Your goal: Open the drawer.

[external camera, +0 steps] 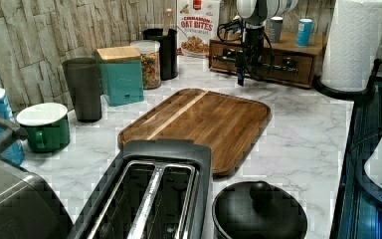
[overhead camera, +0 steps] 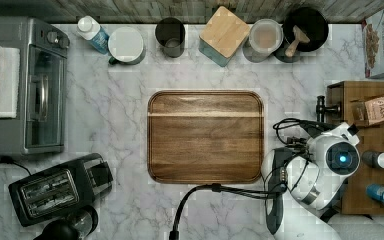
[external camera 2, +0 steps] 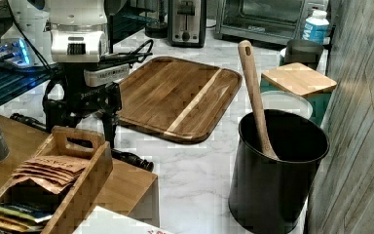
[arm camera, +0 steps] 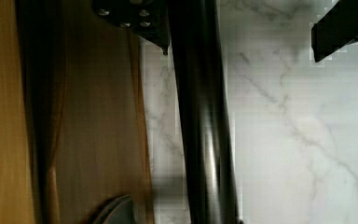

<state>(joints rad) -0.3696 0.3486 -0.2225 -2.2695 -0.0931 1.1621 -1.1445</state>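
A marble counter (overhead camera: 110,125) is shown; the drawer (external camera: 266,62) sits at three o'clock in the top view, apparently closed. Its handle (arm camera: 203,121) is straddled by the wide-spread gripper (arm camera: 242,32); grasping and pulling remain.

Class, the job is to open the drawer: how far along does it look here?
Done: the gripper has reached the drawer, straddling its black handle. In hand: holding the open gripper around that bar. Left: closing and pulling; the drawer front looks barely out, if at all.
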